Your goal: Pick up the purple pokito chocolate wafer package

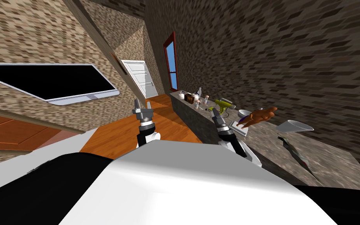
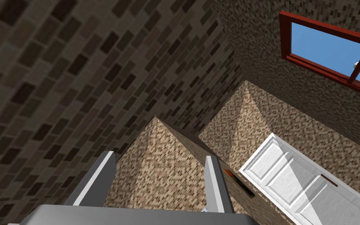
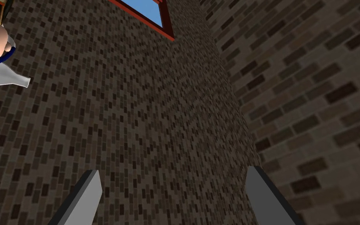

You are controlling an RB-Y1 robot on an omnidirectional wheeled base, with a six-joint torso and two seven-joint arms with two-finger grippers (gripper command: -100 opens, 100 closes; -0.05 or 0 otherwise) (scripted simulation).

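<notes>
A small purple patch (image 1: pixel 245 116), which may be the purple wafer package, lies on the stone counter (image 1: pixel 331 164) between a white bowl (image 1: pixel 244 112) and a brown roast chicken (image 1: pixel 259 116); most of it is hidden. My right gripper (image 1: pixel 213 111) hangs open over the counter's near edge, short of and to the left of that patch. Its fingers (image 3: pixel 85 195) are wide apart with nothing between them, facing the brick wall. My left gripper (image 1: pixel 142 105) is raised over the wooden floor, away from the counter. It is open and empty, as its fingers (image 2: pixel 97 179) show.
Along the counter stand bottles and a brown box (image 1: pixel 189 98) at the far end, then a yellow-green glue gun (image 1: pixel 223 104), a white flat box (image 1: pixel 239 128), a white cone-shaped dish (image 1: pixel 294 125) and a dark knife (image 1: pixel 295 154). A white door (image 1: pixel 140 78) is behind.
</notes>
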